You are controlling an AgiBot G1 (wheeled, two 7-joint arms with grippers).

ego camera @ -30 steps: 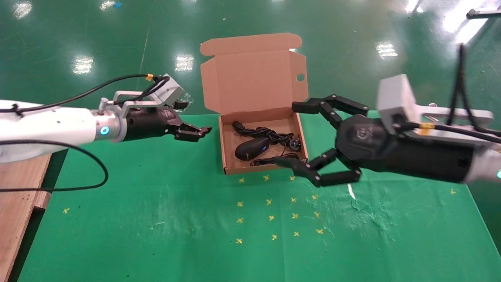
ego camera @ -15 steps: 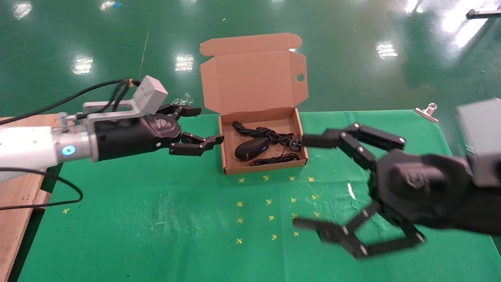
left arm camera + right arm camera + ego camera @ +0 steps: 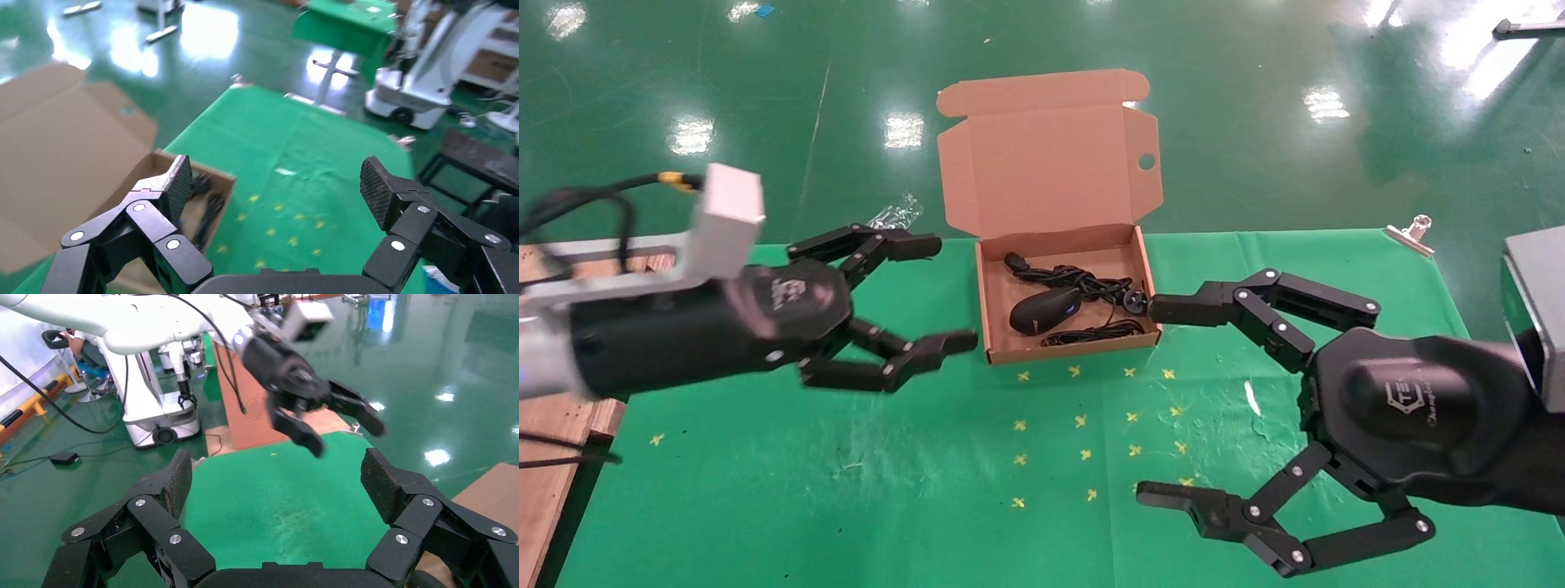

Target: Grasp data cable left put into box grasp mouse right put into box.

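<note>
An open brown cardboard box (image 3: pixel 997 322) sits on a green table mat (image 3: pixel 846 465), its flap lid (image 3: pixel 1042 167) standing upright at the back. Inside lie a glossy black mouse (image 3: pixel 1042 310) and, behind and beside it, a coiled black data cable (image 3: pixel 1083 282). The left gripper (image 3: pixel 940 296) hovers just left of the box, fingers spread apart and empty. The right gripper (image 3: pixel 1169 400) hangs to the right of the box and nearer the robot, fingers wide apart, holding nothing
</note>
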